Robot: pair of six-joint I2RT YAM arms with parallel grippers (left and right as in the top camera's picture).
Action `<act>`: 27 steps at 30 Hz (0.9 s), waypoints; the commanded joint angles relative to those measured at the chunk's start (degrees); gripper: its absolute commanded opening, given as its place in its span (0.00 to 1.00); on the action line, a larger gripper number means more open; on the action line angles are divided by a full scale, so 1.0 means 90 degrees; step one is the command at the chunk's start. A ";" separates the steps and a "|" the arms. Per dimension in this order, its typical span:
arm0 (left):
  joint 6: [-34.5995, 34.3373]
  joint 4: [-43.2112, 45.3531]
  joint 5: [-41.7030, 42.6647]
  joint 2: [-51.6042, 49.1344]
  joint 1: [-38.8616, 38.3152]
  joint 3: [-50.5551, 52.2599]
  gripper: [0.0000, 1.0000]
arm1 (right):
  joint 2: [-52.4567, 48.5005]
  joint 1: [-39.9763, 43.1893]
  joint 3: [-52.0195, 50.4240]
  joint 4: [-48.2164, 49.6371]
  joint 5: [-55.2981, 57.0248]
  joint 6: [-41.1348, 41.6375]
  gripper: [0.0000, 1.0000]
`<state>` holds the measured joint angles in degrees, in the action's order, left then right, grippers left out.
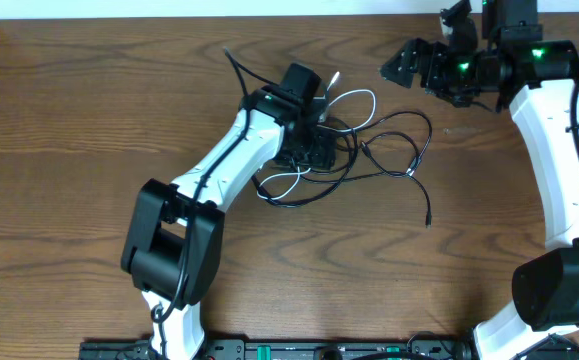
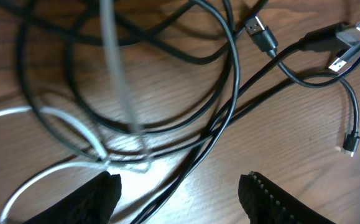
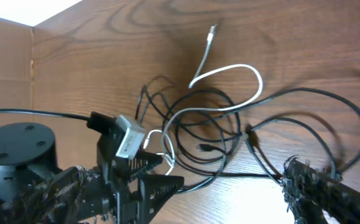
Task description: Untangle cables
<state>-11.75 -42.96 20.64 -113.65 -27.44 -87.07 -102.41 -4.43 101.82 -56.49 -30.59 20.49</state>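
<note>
The cables lie in a loose tangle at mid-table: a thin white cable [image 1: 355,96] looped through longer black cables [image 1: 414,150]. My left gripper [image 1: 309,152] is down over the left part of the tangle. In the left wrist view it [image 2: 180,186] stands open, with a black cable [image 2: 195,168] running between the fingers and touching neither. The white cable [image 2: 49,118] curves past the left finger, and small plug ends [image 2: 263,34] lie at the upper right. My right gripper [image 1: 393,64] hovers open at the far right, apart from the tangle. In the right wrist view it [image 3: 183,180] holds nothing, and the white cable [image 3: 229,71] lies beyond it.
A thicker black wire [image 1: 235,68] rises from the left arm's wrist. The right arm [image 1: 559,150] runs down the right side of the table. A cardboard wall [image 3: 5,50] stands at the table's left edge. Both robot bases sit along the front edge.
</note>
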 commanded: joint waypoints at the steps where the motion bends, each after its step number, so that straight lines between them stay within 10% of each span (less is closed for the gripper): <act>1: 0.0039 0.0109 -0.0092 -0.0236 -0.0058 0.0002 0.66 | 0.0129 0.0075 0.0019 -0.0126 0.0032 -0.0109 0.99; 12: 0.0039 0.0522 -0.0097 -0.0401 -0.0056 0.0005 0.33 | 0.0129 0.0070 0.0019 -0.0376 0.0056 -0.0386 0.99; 27: 0.0012 0.0376 -0.0561 -0.0401 -0.0027 0.0005 0.31 | 0.0129 0.0070 0.0019 -0.0471 0.0078 -0.0571 0.99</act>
<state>-11.77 -39.22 16.25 -116.79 -27.97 -87.07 -102.41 -3.86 101.82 -60.60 -30.04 16.80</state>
